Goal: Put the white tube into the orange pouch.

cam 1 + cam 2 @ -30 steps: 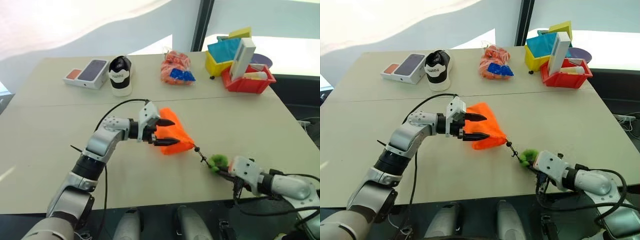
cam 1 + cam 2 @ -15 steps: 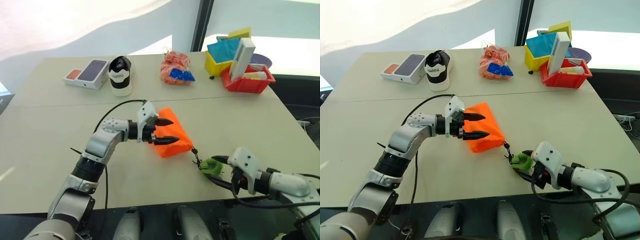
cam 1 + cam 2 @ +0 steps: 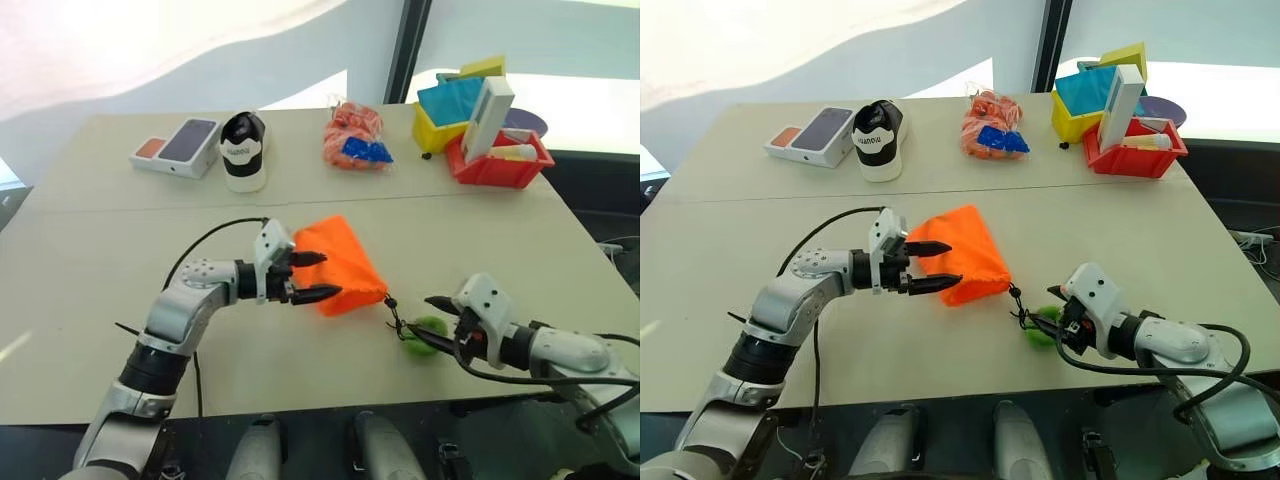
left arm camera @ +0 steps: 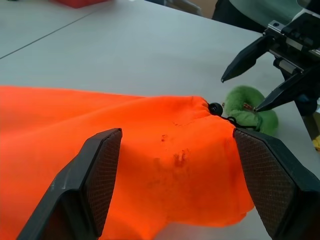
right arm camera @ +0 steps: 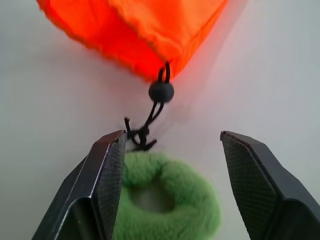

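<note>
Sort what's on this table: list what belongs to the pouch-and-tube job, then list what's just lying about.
For the job:
orange pouch
its green ring on the dark cord
white tube, lying in the red bin

Lying about:
black-and-white shoe
phone box
orange mesh bag
yellow bin

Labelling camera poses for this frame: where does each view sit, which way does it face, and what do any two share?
Head stereo pair: on the head, facing forward and down over the table; both arms show, the left gripper open at the orange pouch, the right gripper open by the green ring.
Left wrist: looks along its two fingers over the pouch, the right gripper beyond.
Right wrist: looks along its fingers at the ring, cord and pouch mouth.
Shared: both wrist views show pouch, cord bead and ring.
</note>
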Robot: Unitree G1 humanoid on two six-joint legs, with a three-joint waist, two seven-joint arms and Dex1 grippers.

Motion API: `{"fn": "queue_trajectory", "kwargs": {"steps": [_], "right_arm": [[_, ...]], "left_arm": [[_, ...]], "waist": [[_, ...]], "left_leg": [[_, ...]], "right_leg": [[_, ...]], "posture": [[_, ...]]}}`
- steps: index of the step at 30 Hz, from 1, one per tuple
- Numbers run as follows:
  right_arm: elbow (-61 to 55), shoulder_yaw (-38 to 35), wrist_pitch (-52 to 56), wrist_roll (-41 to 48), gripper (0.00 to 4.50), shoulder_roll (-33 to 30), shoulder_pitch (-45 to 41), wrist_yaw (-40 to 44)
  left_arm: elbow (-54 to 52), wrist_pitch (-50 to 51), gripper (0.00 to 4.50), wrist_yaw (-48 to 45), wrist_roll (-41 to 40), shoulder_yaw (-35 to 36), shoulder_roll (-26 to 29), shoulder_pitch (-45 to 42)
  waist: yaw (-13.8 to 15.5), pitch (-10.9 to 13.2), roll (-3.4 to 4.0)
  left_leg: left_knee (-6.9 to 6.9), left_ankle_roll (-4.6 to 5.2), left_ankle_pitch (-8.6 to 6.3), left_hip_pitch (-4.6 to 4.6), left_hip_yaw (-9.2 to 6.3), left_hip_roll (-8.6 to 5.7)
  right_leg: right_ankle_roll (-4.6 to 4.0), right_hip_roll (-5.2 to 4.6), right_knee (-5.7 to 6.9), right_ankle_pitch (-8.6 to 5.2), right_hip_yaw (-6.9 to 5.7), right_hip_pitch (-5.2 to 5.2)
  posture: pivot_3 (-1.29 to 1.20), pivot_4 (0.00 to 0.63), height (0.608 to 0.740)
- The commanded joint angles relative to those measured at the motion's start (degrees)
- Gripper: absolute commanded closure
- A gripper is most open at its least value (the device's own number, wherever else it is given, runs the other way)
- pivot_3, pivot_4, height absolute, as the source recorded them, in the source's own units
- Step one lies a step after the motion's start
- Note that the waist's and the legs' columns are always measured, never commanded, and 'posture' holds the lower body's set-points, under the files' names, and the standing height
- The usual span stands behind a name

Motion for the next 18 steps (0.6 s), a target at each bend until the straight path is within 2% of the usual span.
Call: {"fn": "queue_trajectory", "kwargs": {"steps": [1, 2, 3, 5, 9, 18], "right_arm": [[-0.5, 0.8, 0.0, -1.6, 1.42, -1.3, 0.4, -0.1], [-0.2, 1.1, 0.0, -1.8, 1.42, -1.4, 0.3, -0.2], [0.0, 1.4, 0.0, -2.0, 1.94, -1.3, 0.1, -0.3], [-0.1, 1.4, 0.5, -1.3, 2.67, -0.7, -1.0, -0.3], [-0.2, 1.9, 2.2, -0.2, 2.67, -0.6, -2.7, 0.1], [0.6, 3.2, 3.6, -2.5, 2.67, -5.5, -0.9, 2.3]], "left_arm": [[-2.8, 0.2, 0.72, 0.5, -1.0, 0.4, 0.1, 0.1], [-2.9, 0.3, 0.72, 0.6, -1.1, 0.4, 0.1, 0.1], [-3.1, 0.4, 0.72, 0.8, -1.1, 0.3, 0.0, 0.2], [-3.4, 0.5, 0.72, 1.0, -1.3, 0.1, 0.0, 0.4], [-4.1, 0.5, 0.72, 1.3, -1.5, -0.1, 0.0, 1.1], [-5.1, 0.5, 0.72, 2.1, -1.8, 0.3, 0.2, 1.9]], "waist": [[0.0, 0.0, 0.00], [0.0, 0.0, 0.00], [-0.1, 0.0, 0.00], [-0.2, 0.0, 0.00], [-0.1, 0.0, 0.00], [0.0, 0.0, -0.01]], "left_leg": [[0.01, 0.00, 0.00, 0.00, 0.00, 0.00], [0.01, 0.00, 0.00, 0.00, 0.01, 0.00], [0.01, 0.00, 0.00, 0.00, 0.01, 0.00], [0.00, 0.00, 0.00, 0.00, 0.01, 0.00], [0.00, 0.00, 0.00, 0.01, 0.01, 0.01], [0.01, 0.00, 0.00, -0.01, 0.02, 0.00]], "right_leg": [[0.02, 0.00, 0.00, -0.01, 0.00, 0.00], [0.05, 0.00, 0.00, -0.03, 0.01, 0.00], [0.08, 0.00, 0.00, -0.05, 0.01, 0.00], [0.09, 0.00, 0.00, -0.05, 0.01, 0.00], [0.11, 0.02, 0.02, 0.00, 0.01, -0.01], [0.04, 0.00, -0.02, -0.02, 0.01, 0.00]], "posture": [[0.00, 0.150, 0.740], [0.00, 0.150, 0.740], [0.00, 0.150, 0.740], [0.00, 0.150, 0.740], [0.00, 0.150, 0.740], [0.00, 0.150, 0.740]]}}
